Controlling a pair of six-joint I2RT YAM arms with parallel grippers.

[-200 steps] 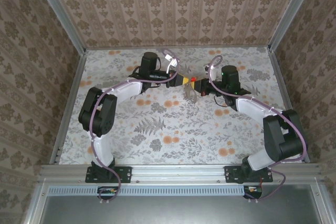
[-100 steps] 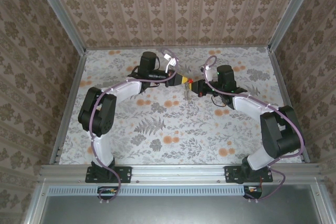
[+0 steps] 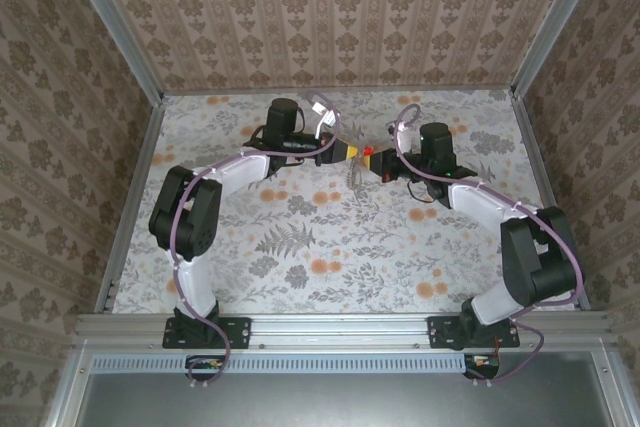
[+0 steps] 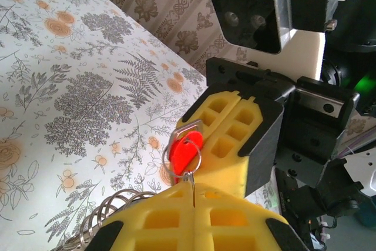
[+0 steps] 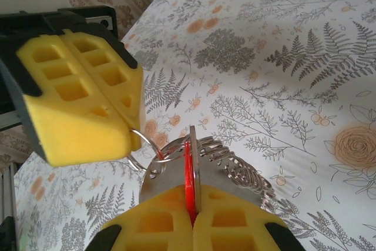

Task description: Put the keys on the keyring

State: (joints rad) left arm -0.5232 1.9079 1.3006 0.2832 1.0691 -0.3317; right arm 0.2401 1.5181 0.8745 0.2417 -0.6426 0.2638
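Two arms rise from a metal rail [image 3: 340, 329] at the near edge of the desk [image 3: 300, 267]. The left arm [image 3: 190, 212] bends out to the left and the right arm [image 3: 530, 257] to the right. Both then reach inward, and their ends meet past the middle of the flowered top, toward its far side.

From above, the left tool [image 3: 354, 152] and the right tool [image 3: 383, 163] face each other tip to tip, with a spot of red between them.

The left wrist view shows the left tool's yellow fingers [image 4: 158, 221] pressed together on a thin wire of the keyring [image 4: 164, 158]. This is a slim round loop lying across the head of the red key [image 4: 185, 150]. The right tool is pinching that key by its head, its yellow pads [image 4: 229, 139] closed on the red plastic and a bit of silver metal beside it.

In the right wrist view the key stands edge-on, upright in the seam of the pads, and the ring passes just beside it. Whether the ring threads the key I cannot tell. A coil of wire loops [image 5: 241, 171] bunches just beside the key. Beyond, the patterned wall [image 3: 330, 17] closes the far end.
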